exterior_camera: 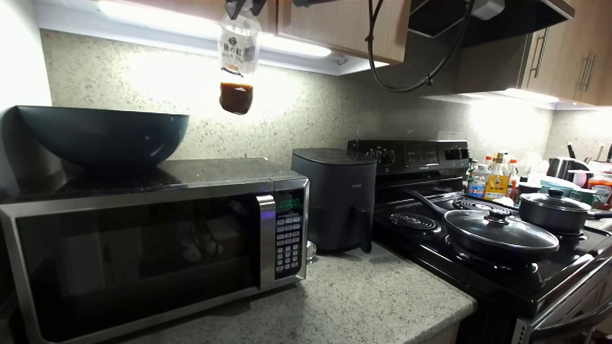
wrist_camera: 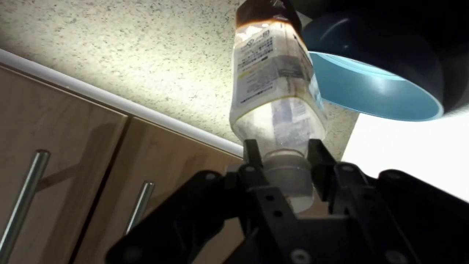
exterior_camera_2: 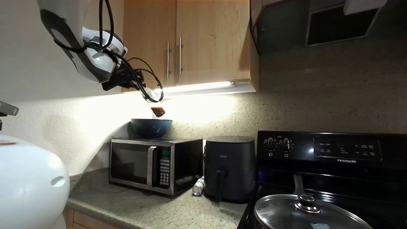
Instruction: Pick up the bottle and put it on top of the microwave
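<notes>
Above the level of the microwave (exterior_camera: 143,258), the bottle (exterior_camera: 240,52) hangs tilted in the air, with brown liquid (exterior_camera: 236,98) at its lower end. The claw (wrist_camera: 284,156) grasps it by the capped end. On the microwave stands a dark blue bowl (exterior_camera_2: 150,128).

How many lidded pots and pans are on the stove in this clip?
2: in an exterior view, the skillet, and the smaller pot to its right. I see no others.

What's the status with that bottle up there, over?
Gripper shut on bottle. Bottle tilted in midair, base down, not yet on microwave. Blue bowl taking up part of microwave's top.
</notes>
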Motion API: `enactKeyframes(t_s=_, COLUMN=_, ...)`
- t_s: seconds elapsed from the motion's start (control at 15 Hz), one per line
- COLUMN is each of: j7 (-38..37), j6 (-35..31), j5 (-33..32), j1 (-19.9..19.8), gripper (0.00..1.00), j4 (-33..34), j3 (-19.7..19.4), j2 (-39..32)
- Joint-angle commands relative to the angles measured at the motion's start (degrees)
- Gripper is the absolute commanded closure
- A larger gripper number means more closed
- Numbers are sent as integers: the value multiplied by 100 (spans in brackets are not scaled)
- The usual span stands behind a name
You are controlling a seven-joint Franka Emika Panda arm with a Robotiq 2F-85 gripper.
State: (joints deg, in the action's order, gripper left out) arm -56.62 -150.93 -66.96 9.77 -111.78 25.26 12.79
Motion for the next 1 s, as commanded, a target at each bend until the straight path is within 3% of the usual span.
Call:
enactKeyframes(t_s=0.0, j7=-419, j6=248, j5=-175, j1=-116, gripper=87, j4=-78, j3=-19, j2=47)
enactKeyframes(t_s=0.13, j7=-296, j6=185, j5=185, j1=93, gripper=87, j4=-95, j3=-323, j2=-71)
enactKeyframes(t_s=0.47, j7=-164, j6=-122, j5=885, j1=149, gripper=87, j4=-130, j3=-630, j2=-321)
enactKeyframes(t_s=0.53, j7=-272, j6=65, j5=639, j1=49, gripper=63, j4=-86, j3=-484, j2=-303)
enactKeyframes(t_s=0.73, j7=-272, j6=-31, j5=760, j1=87, gripper=63, j4=-89, j3=-570, j2=-404)
enactKeyframes(t_s=0.8, j7=-73, j6=-67, j5=1032, j1=138, gripper=88, j4=-35, j3=-607, j2=-488)
enactKeyframes(t_s=0.93, j7=115, j6=43, j5=1508, j1=208, gripper=88, j4=132, j3=-695, j2=-644)
